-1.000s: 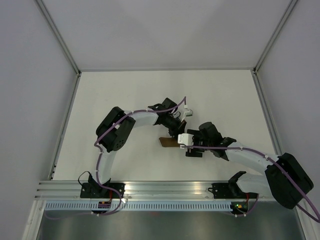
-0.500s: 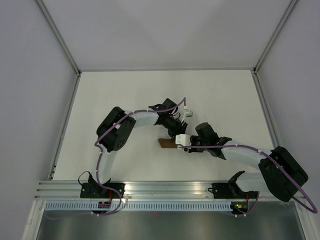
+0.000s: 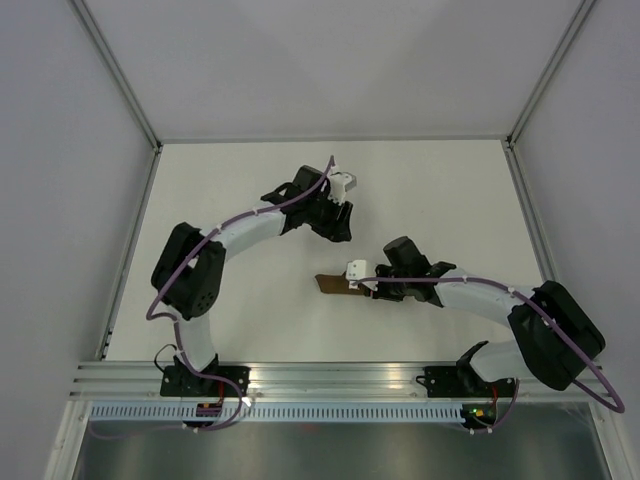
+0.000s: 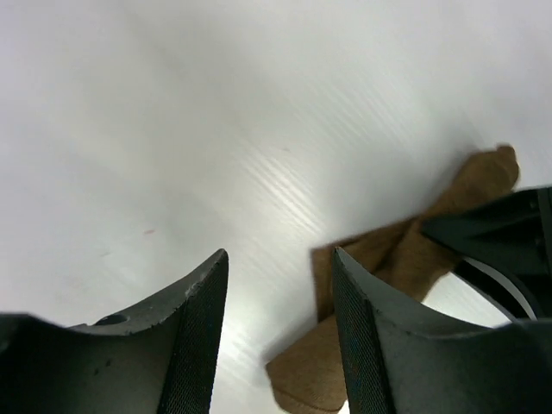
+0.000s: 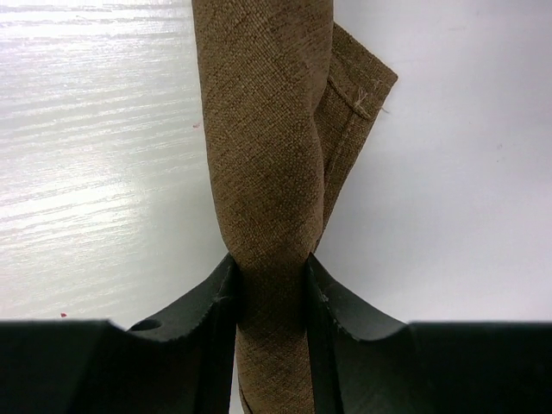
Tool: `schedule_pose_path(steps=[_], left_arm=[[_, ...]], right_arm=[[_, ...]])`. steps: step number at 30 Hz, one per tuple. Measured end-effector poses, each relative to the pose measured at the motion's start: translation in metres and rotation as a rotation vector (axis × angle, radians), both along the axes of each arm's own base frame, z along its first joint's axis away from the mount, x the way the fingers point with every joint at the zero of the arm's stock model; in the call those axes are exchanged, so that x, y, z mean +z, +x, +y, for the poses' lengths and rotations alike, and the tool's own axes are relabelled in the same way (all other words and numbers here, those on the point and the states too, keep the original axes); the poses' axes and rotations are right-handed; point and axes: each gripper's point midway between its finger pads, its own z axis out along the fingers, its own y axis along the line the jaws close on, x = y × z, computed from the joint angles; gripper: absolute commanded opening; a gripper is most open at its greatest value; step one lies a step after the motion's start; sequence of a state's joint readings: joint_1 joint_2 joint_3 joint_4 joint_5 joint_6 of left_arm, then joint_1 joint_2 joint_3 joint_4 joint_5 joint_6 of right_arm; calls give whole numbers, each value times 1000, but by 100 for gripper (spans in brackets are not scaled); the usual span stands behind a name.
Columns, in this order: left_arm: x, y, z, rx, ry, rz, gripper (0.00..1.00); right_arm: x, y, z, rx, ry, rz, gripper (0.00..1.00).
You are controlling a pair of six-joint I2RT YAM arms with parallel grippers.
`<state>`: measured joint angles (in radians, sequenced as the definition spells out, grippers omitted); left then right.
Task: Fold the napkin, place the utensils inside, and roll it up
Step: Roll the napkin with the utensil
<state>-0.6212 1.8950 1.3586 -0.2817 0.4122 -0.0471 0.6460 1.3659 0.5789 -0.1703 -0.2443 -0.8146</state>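
Observation:
The napkin (image 3: 333,285) is a brown cloth rolled into a narrow bundle lying on the white table (image 3: 240,190). My right gripper (image 3: 362,287) is shut on the roll's right part. In the right wrist view both fingers (image 5: 216,304) press the sides of the roll (image 5: 267,129), with a loose hemmed corner to its right. My left gripper (image 3: 338,230) stands open farther back, apart from the napkin. In the left wrist view its jaws (image 4: 280,332) have bare table and part of the napkin between them, with the rest of it beyond the right finger. No utensils show.
Grey walls enclose the table (image 3: 440,190) on the left, back and right. A metal rail (image 3: 330,375) with both arm bases runs along the near edge. The right gripper's dark body (image 4: 504,246) shows at the right edge of the left wrist view.
My left gripper has opened, let go of the napkin and drawn back and to the left. My right gripper has closed on the roll.

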Motion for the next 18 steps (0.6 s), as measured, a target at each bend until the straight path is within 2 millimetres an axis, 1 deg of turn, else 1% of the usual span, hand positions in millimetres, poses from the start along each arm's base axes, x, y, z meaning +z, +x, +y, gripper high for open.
schedule_pose_path(steps=[1, 3, 5, 8, 11, 13, 16, 18], left_arm=[[8, 6, 6, 39, 5, -27, 56], [26, 19, 25, 159, 31, -98, 56], [39, 24, 41, 262, 48, -136, 56], [50, 23, 70, 434, 67, -162, 57], [46, 11, 99, 578, 84, -150, 57], [38, -1, 114, 651, 78, -126, 57], [22, -21, 128, 726, 57, -74, 57], [8, -34, 131, 771, 30, -38, 57]], right_arm=[[0, 0, 0, -6, -1, 9, 18], [0, 0, 1, -21, -1, 27, 18], [0, 1, 2, -37, -1, 47, 18], [0, 3, 5, -71, 1, 90, 16], [-1, 10, 9, -111, 7, 143, 15], [-1, 17, 15, -136, 20, 177, 15], [-1, 27, 24, -171, 40, 217, 15], [-2, 33, 30, -193, 53, 239, 15]])
